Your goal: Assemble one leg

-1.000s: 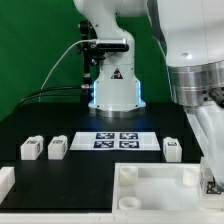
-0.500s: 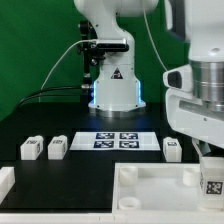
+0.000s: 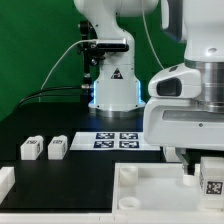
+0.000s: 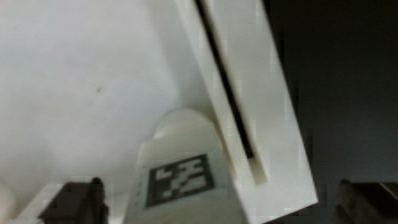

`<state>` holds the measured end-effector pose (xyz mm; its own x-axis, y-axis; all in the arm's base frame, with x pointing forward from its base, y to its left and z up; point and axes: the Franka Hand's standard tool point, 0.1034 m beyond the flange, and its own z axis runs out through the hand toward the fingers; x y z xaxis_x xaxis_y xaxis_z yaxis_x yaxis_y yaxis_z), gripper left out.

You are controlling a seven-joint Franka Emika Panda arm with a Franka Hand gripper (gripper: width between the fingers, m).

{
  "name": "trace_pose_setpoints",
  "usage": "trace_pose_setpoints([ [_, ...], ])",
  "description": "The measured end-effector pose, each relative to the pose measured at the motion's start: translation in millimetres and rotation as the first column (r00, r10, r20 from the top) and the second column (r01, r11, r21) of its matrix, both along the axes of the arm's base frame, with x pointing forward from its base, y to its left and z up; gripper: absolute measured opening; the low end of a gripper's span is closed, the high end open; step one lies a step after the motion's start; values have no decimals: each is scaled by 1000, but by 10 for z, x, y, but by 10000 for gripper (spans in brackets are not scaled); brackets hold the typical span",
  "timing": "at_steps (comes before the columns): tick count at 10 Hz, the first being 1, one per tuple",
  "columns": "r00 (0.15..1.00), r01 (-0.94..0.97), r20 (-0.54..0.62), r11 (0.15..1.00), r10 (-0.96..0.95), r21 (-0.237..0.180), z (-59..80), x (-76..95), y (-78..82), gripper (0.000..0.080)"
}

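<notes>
— Green curtain at the back, black surface (image 3: 40,125) in front, and the arm's white bulk filling the exterior view's right. What is it doing there?

— It's down over the tray (image 3: 150,190), near the tray's near corner on that side. Between its open fingers there's a leg (image 3: 212,183); the black-and-white tag on it shows just under the wrist.

— Gripped, then?

— No, released. In the wrist view the leg (image 4: 178,165) stands between two dark fingers (image 4: 75,200), with its rounded end and tag facing the camera. The fingers don't press its sides; they are open around it.

— So which step is this?

— Seating the leg in a corner socket, I'd say. It stands at the tray's wall (image 4: 240,100). I can't tell if it touches.

— And next?

— Probably grip it again, then turn or press it home. A tilt could jam it.

— The other legs?

— Two small white blocks (image 3: 44,148) lie side by side at the exterior view's left, well apart from the tray, near the marker board (image 3: 120,140). Each is oblong, with a tag.
</notes>
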<state>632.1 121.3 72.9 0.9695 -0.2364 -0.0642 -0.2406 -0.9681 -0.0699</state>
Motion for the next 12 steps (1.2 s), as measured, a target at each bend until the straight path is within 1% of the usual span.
trace_pose_setpoints([
  [1, 999, -46, 6, 999, 46, 2, 4, 6, 3, 649],
  [2, 1000, -28, 4, 1000, 28, 2, 2, 4, 4, 649],
  [3, 1000, -28, 4, 1000, 28, 2, 2, 4, 2, 550],
  [4, 1000, -25, 3, 1000, 25, 2, 2, 4, 3, 414],
  [5, 994, 111, -9, 994, -111, -2, 0, 2, 9, 414],
  [6, 985, 175, -14, 985, -175, -6, -2, 1, 0, 294],
  [8, 918, 394, -31, 919, -394, -21, -2, 1, -2, 294],
  [9, 841, 539, -46, 842, -540, -26, -3, 1, 1, 294],
  [10, 707, 704, -60, 710, -704, -35, -22, -6, 26, 294],
  [11, 587, 807, -64, 589, -807, -33, -37, 1, 41, 294],
  [12, 433, 900, -84, 436, -898, -21, -40, 11, 39, 294],
])
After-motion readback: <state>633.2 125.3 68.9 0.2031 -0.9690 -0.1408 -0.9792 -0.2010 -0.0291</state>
